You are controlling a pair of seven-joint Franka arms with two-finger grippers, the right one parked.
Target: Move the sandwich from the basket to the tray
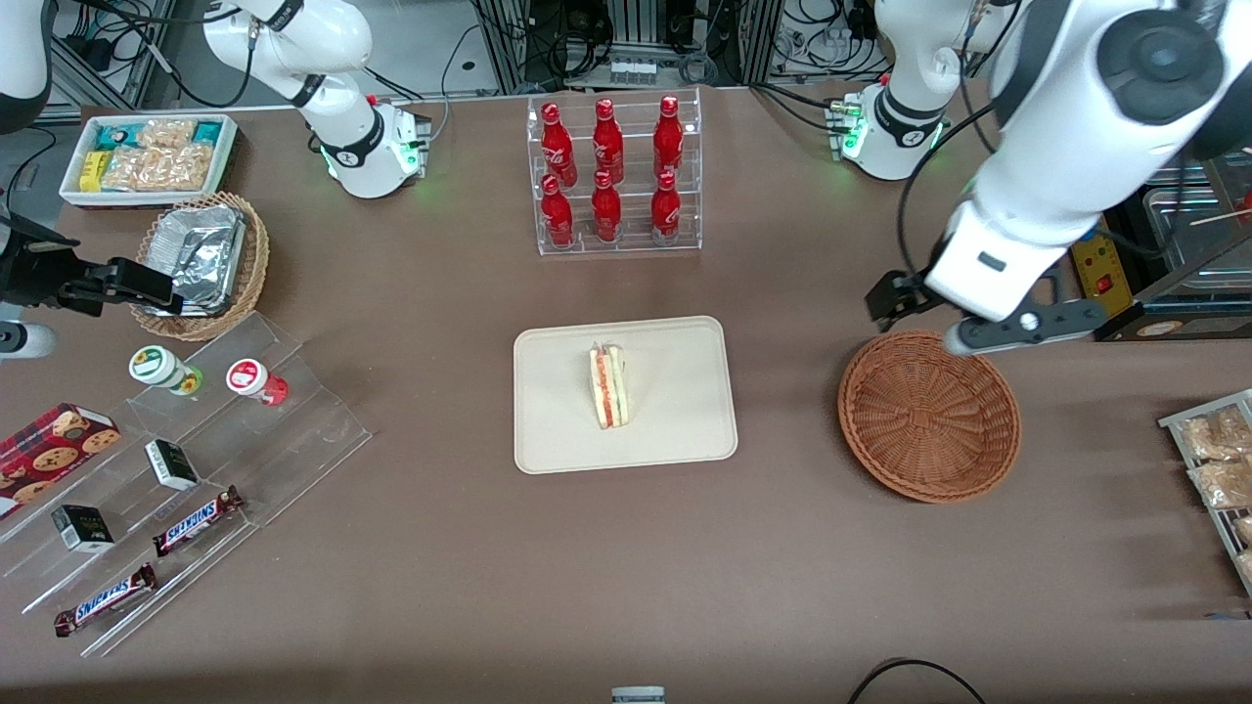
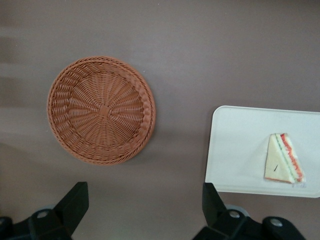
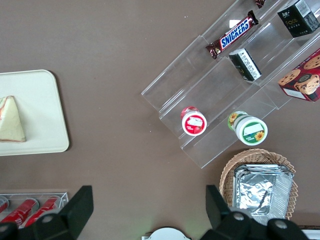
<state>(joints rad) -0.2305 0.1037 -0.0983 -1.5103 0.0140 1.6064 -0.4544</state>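
The sandwich (image 1: 608, 385), a pale wedge with a red-orange filling stripe, lies on the cream tray (image 1: 558, 430) at the table's middle; the left wrist view shows the sandwich (image 2: 283, 159) on the tray (image 2: 235, 150) too. The reddish-brown wicker basket (image 1: 927, 416) stands empty beside the tray, toward the working arm's end, and its inside (image 2: 101, 109) holds nothing. My left gripper (image 1: 963, 332) hangs high over the basket's rim farther from the front camera. It is open (image 2: 144, 200), with only bare table between its black fingers (image 2: 75, 199).
A clear rack of red bottles (image 1: 613, 176) stands farther from the front camera than the tray. Acrylic steps with snacks (image 1: 186, 469), a tan basket with foil (image 1: 201, 259) and a white snack bin (image 1: 147, 156) lie toward the parked arm's end. A rack of packets (image 1: 1218, 469) sits beside the basket.
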